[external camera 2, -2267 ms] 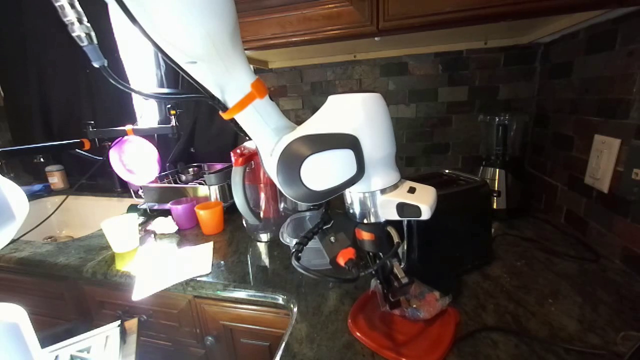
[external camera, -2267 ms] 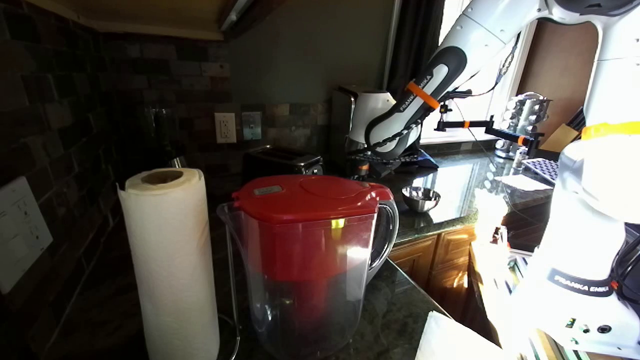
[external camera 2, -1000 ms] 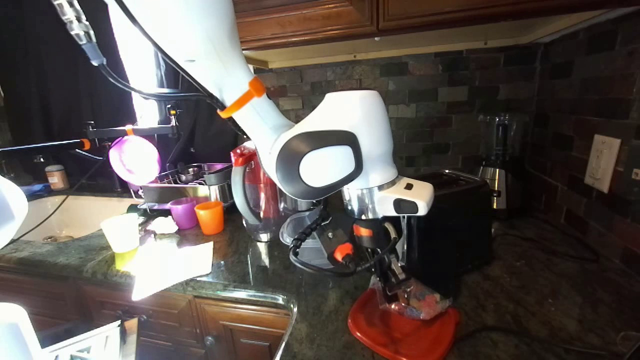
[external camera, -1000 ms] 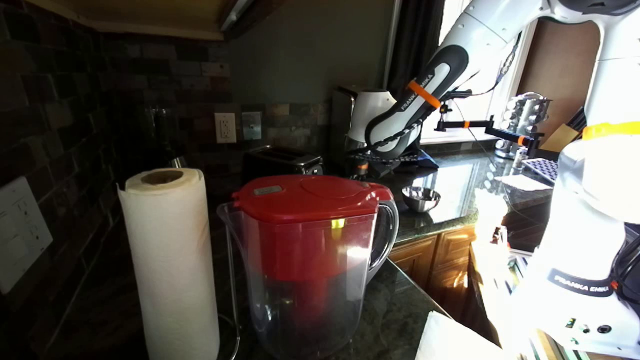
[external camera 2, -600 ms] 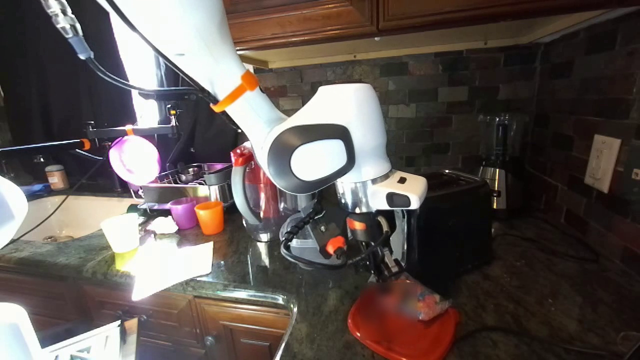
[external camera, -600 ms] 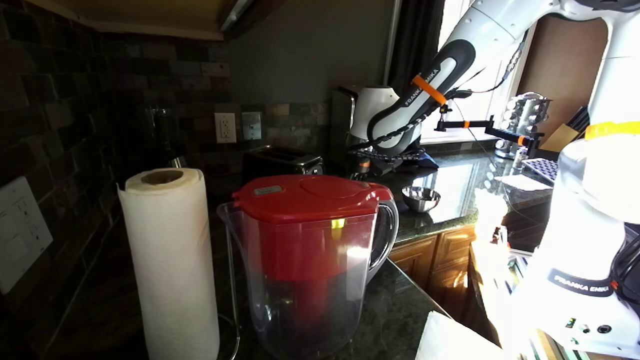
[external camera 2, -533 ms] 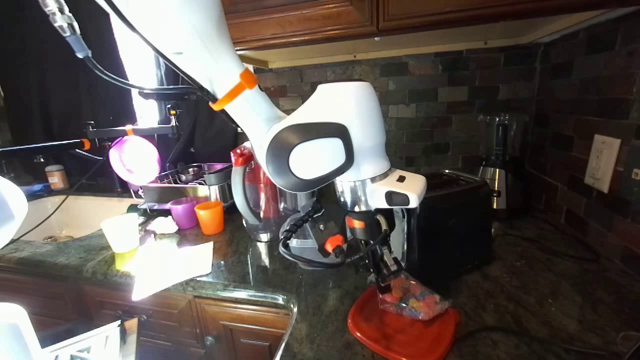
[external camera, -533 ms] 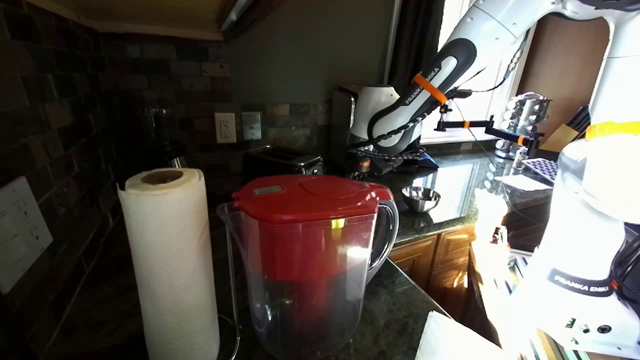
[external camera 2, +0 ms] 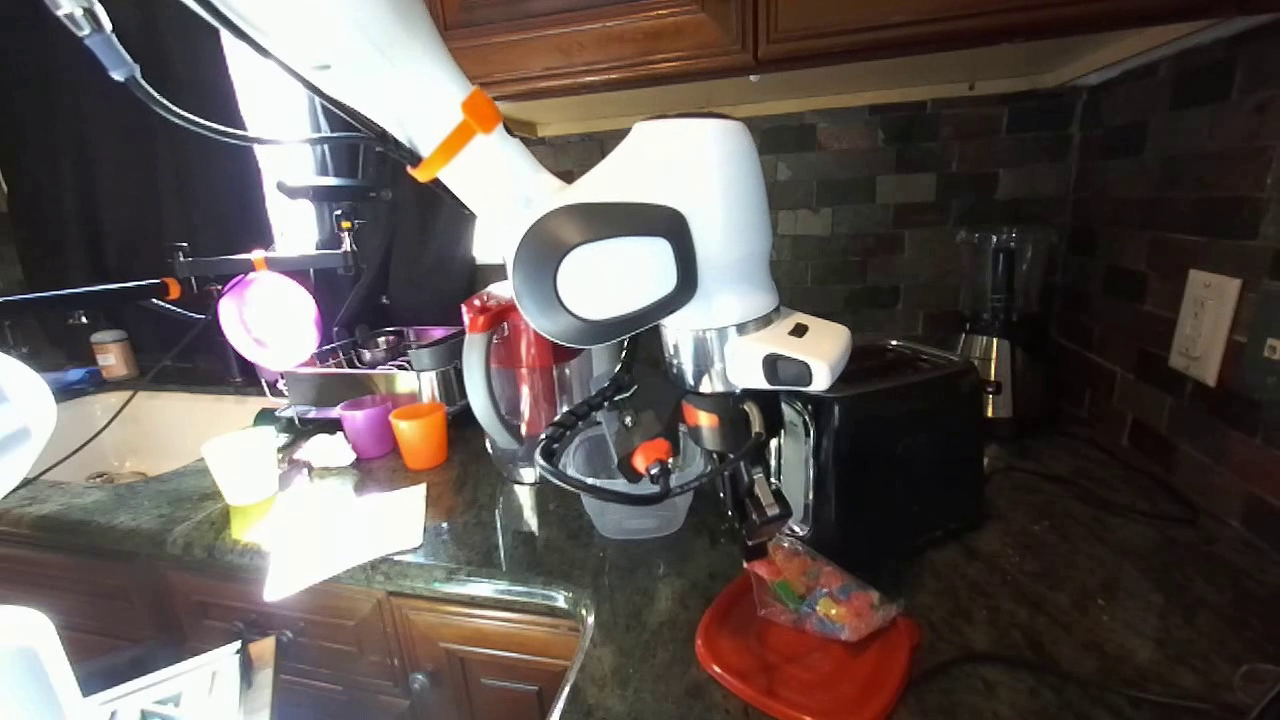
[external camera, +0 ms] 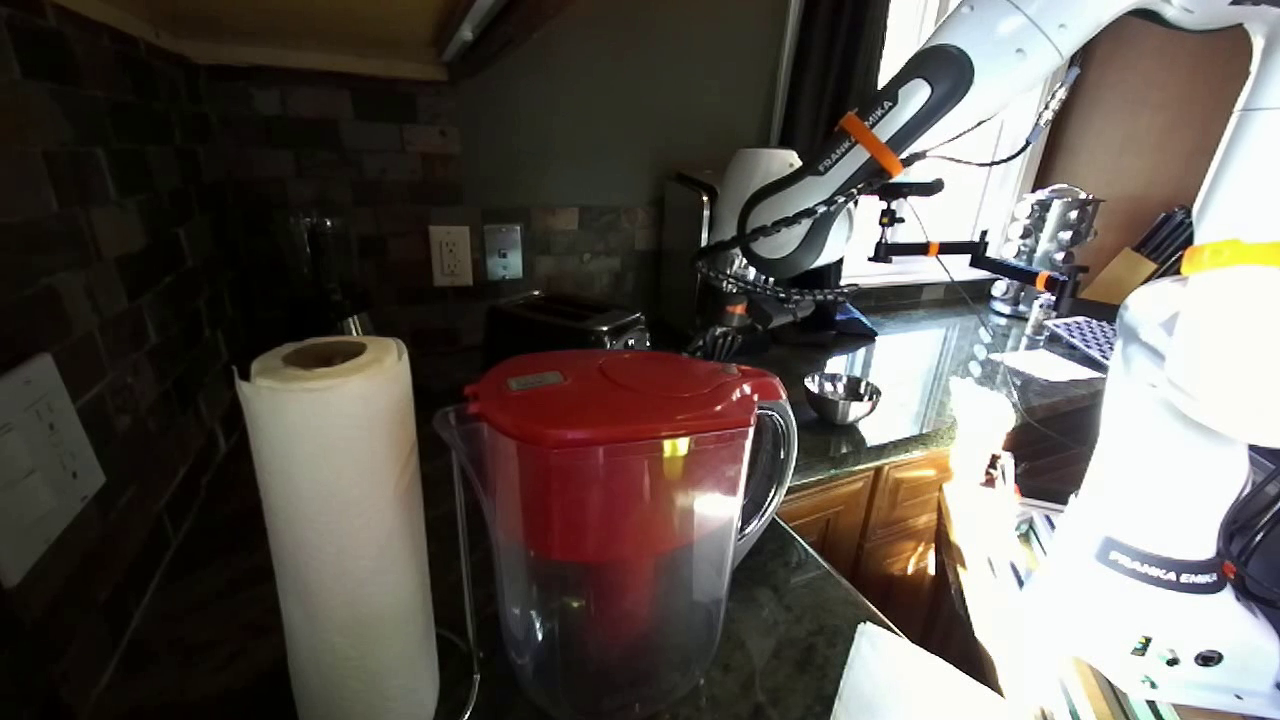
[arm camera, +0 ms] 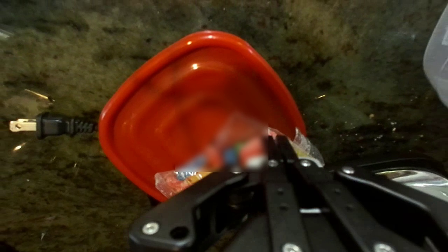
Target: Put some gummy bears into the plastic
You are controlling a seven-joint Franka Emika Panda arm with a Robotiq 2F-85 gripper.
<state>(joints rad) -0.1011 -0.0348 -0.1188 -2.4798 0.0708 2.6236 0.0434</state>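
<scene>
At the tips, our fingers [external camera 2: 765,512] are pinched tight together, and it looks to us as if they have one end of the bag of gummy bears [external camera 2: 825,595] between them. The bag lies on a slant: its high end is up at our fingers, and its long side runs down to the right in an exterior view, where the low end seems to sit on the red lid [external camera 2: 790,675]. We can't tell if the bag is open.

Just beside our fingers stands the black toaster [external camera 2: 900,450]. Off the other way, apart from the lid on the same tabletop [arm camera: 70,63], is the clear plastic tub [external camera 2: 638,512]; we guess the gummies should go there. So our end of the bag is the one nearer the tub, and the rest points away from it. We think we should go up first, then across, with the bag trailing. It might slip, or bump the toaster.
</scene>
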